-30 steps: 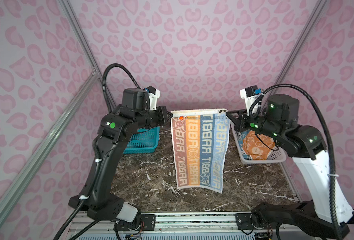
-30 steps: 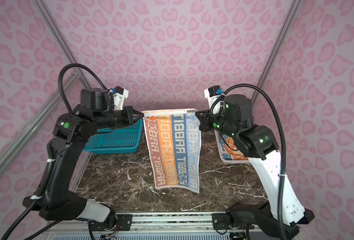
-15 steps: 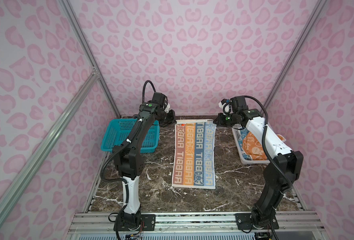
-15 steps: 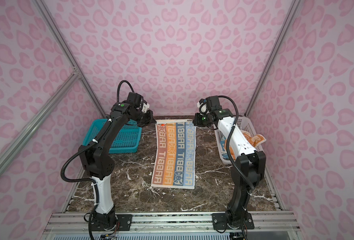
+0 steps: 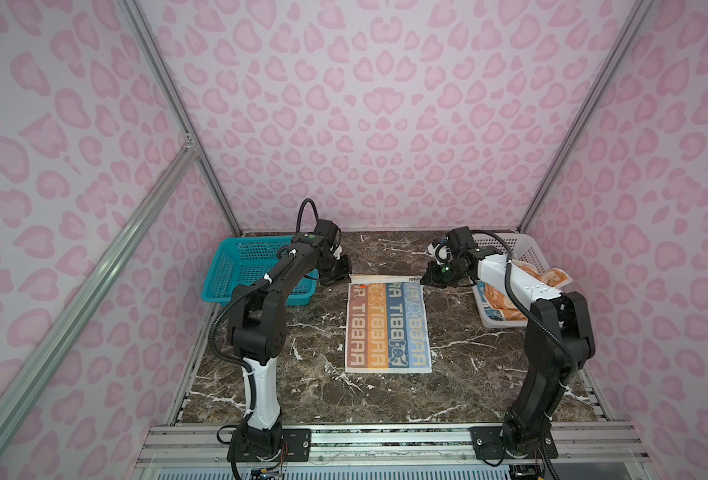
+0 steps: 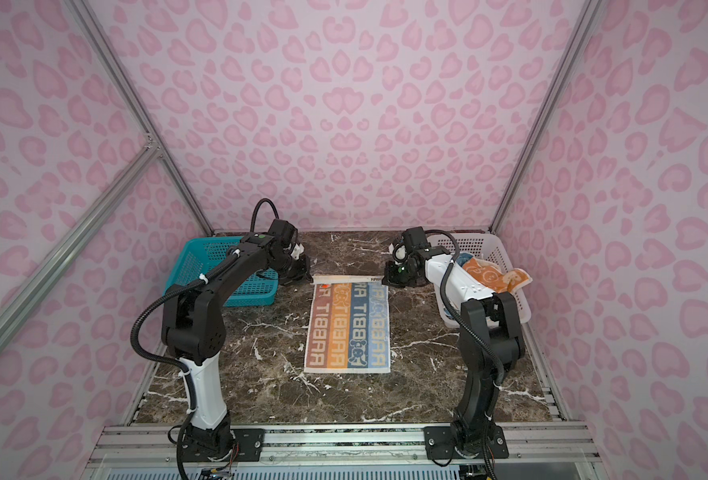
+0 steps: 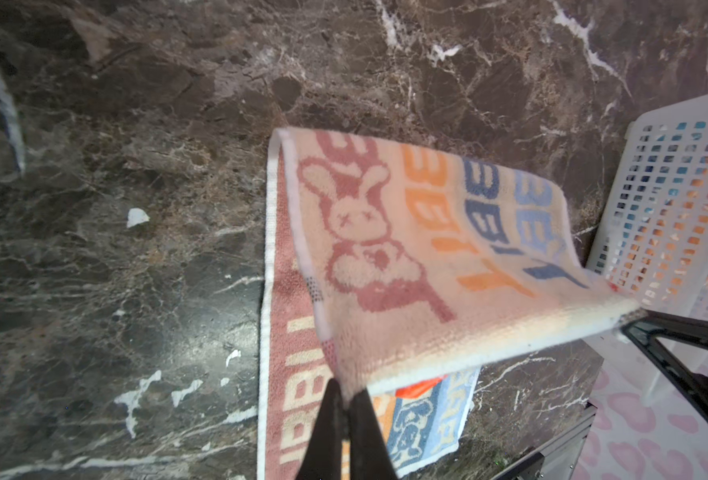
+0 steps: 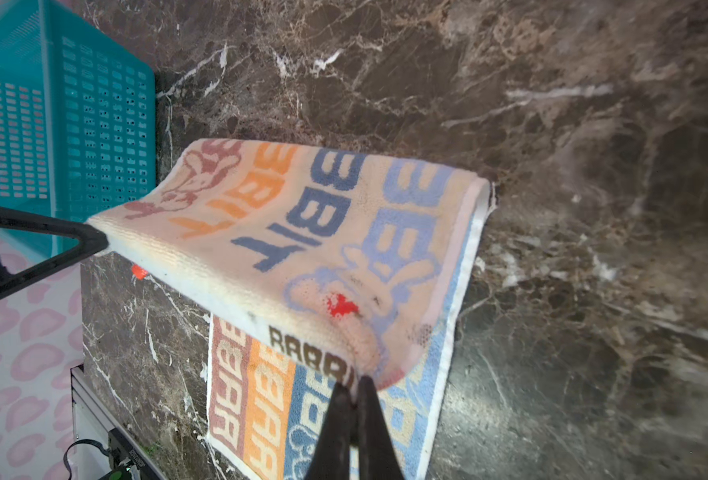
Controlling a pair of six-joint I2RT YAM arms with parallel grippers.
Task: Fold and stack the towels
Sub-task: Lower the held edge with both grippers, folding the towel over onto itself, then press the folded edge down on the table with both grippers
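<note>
Bimanual workspace, in both top views. The cream towel [image 5: 387, 328] [image 6: 348, 328], striped with "RABBIT" lettering, lies lengthwise at the centre of the marble table [image 5: 302, 374], between the teal basket [image 5: 244, 266] and the white basket [image 5: 527, 249].

The left gripper [image 5: 347, 277] [image 7: 346, 390] pinches the towel's far left corner, jaws pressed together on the cloth. The right gripper [image 5: 425, 280] [image 8: 354, 380] is clamped in the same way on the far right corner. The wrist views show this far edge raised off the table and curled over the part that lies flat, the cream face with a rabbit motif turned upward [image 7: 427, 257] [image 8: 302, 249].

The orange towel [image 5: 547, 278] [image 6: 489, 276] lies crumpled in the white basket, one corner draped over its rim. A blue patch beside it [image 6: 464, 259] may be the blue towel, though the right arm hides most of it.
</note>
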